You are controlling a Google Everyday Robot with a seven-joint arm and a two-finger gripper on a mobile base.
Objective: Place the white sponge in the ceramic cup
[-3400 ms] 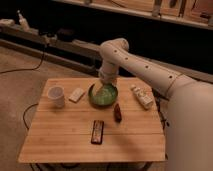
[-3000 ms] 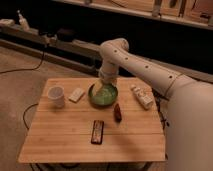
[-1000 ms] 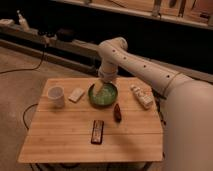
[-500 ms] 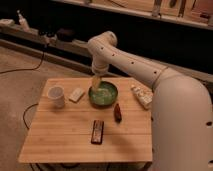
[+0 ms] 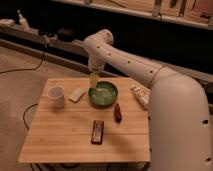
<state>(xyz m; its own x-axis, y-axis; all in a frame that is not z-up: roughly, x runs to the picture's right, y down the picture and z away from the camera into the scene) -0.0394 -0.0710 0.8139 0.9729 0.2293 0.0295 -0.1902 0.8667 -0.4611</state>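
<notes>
One risk: we clip the green bowl [image 5: 92, 96], as the gripper [image 5: 94, 80] hangs over its left rim, grip state we cannot tell | white sponge [image 5: 76, 94] just left of bowl, ceramic cup [image 5: 56, 96] farther left; a skewed pinch shoves it | right of bowl, white bottle [image 5: 140, 95]; in front, dark remote [image 5: 97, 132]: neither blocks us.

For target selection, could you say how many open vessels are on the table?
2: ceramic cup near the left edge; green bowl centre-back, gripper above its left rim. None looks hidden.

A wooden table [image 5: 70, 140] stands on tan carpet [image 5: 17, 87]. Behind it are a dark wall [image 5: 170, 35] and a low ledge [image 5: 25, 34]. The gripper [image 5: 94, 79] hangs over the green bowl's left rim.
</notes>
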